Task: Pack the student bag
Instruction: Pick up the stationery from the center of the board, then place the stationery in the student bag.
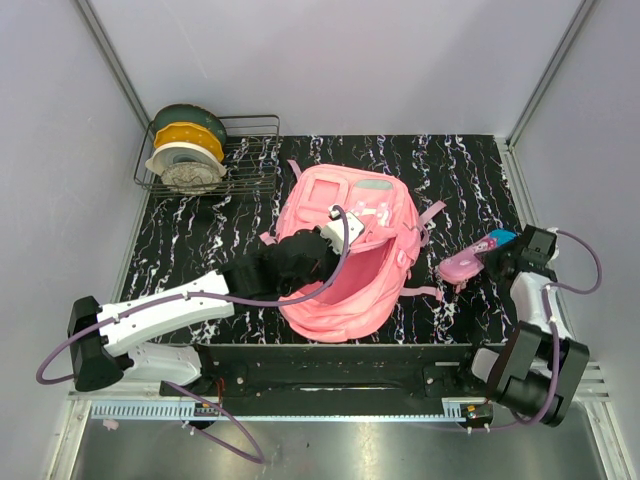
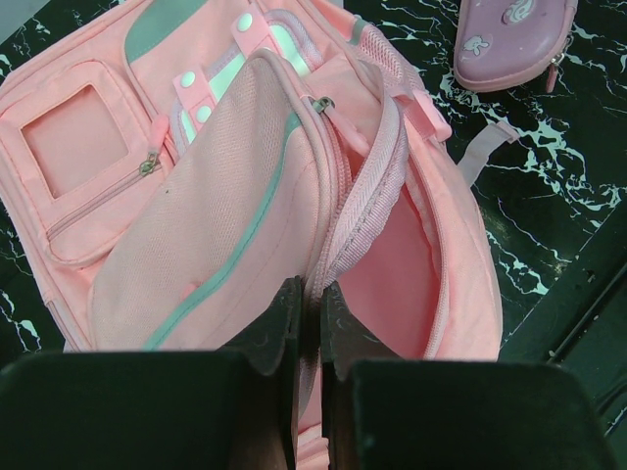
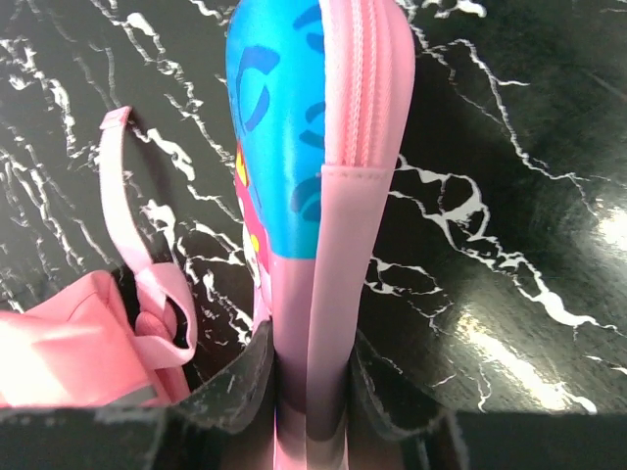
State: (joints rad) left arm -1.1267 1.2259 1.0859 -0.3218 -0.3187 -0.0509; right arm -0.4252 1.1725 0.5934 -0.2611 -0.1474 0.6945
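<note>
The student bag [image 1: 345, 215] is a big pink backpack lying in the middle of the black marbled table, its main compartment gaping open toward the right. My left gripper [image 1: 325, 238] is shut on the zipper rim of that opening; in the left wrist view its jaws [image 2: 311, 299] pinch the pink edge of the bag [image 2: 235, 196]. My right gripper [image 1: 490, 262] is shut on a pink-purple pencil case [image 1: 470, 260] just right of the bag. In the right wrist view the case [image 3: 313, 176] stands on edge between my jaws, and a pink bag strap [image 3: 147, 255] shows at the left.
A wire rack [image 1: 250, 155] with plates stands at the back left. The pencil case also shows at the top right of the left wrist view [image 2: 509, 44]. Grey walls enclose the table on three sides.
</note>
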